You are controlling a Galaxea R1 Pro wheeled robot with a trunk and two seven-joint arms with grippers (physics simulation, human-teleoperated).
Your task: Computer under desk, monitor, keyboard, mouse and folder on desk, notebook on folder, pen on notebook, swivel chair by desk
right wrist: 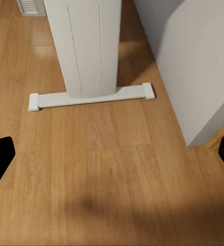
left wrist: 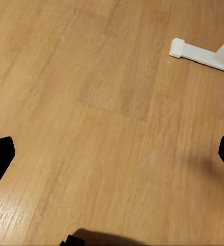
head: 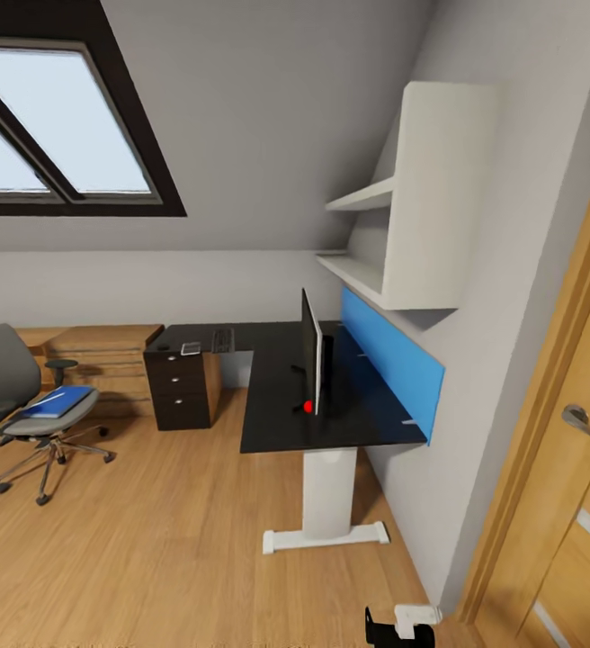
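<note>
Ahead, the long black L-shaped table (head: 277,396) is standing on its smooth white pedestal leg (head: 328,490) over warm wood-grain plank flooring (head: 151,558), carrying the wide black flat monitor (head: 311,364) seen edge-on with its red dot low down, and the flat black keyboard (head: 222,340) lying well apart from it, above the black drawers with round silver knobs (head: 179,390). Off to the left, the grey swivel chair (head: 16,405) with its chrome star base is sitting well apart from the table, bearing the thin bright blue folder (head: 58,401) with a slim whitish pen (head: 50,397) resting on it. Both pairs of black fingers, left (left wrist: 112,154) and right (right wrist: 112,154), are hanging spread wide over bare floorboards, gripping nothing, with the right one facing the ribbed white pedestal and its flat foot bar.
</note>
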